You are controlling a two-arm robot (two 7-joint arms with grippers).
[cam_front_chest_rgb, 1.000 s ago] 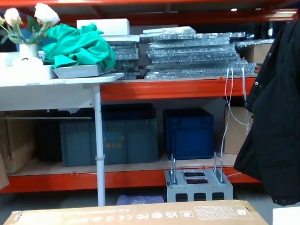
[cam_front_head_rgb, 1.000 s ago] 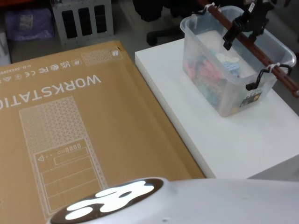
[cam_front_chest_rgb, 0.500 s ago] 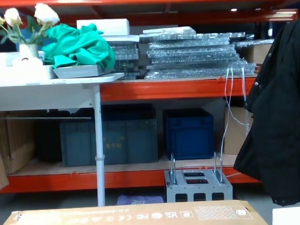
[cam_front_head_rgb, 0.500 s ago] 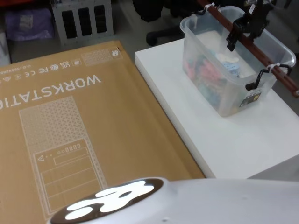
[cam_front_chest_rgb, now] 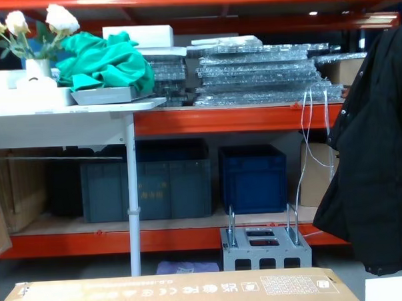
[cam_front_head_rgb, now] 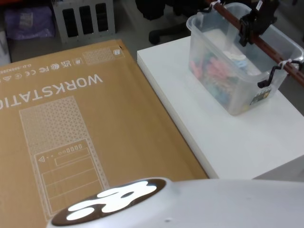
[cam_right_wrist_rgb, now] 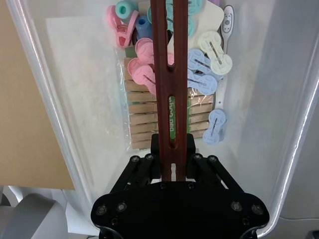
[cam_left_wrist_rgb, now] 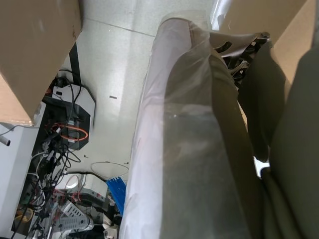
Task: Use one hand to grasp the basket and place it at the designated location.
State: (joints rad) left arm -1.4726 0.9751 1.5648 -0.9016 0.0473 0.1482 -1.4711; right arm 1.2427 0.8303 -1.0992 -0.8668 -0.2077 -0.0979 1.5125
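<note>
R gripper (cam_front_head_rgb: 248, 32) is clamped on the basket's (cam_front_head_rgb: 216, 83) reddish-brown handle (cam_right_wrist_rgb: 169, 69), jaws pinching it from both sides at approx. mid-span, w/ the strap standing up over the open top. The basket is at the far right corner of the white worktop (cam_front_head_rgb: 228, 142). We can't tell whether its base touches the surface. L arm is idle, off the worktop. We judge the load light: wooden pegs (cam_right_wrist_rgb: 142, 119) and plastic clips (cam_right_wrist_rgb: 212, 57) in a thin translucent tub. Weight is no issue, but the walls will likely flex and shouldn't be squeezed. The handle is the place to hold, and the middle is right, since it pivots at both ends and an off-centre grip would tip the tub. We expect some sway on the pivots. The strap is narrow and looks smooth, so it may slide through the jaws if we move fast.
</note>
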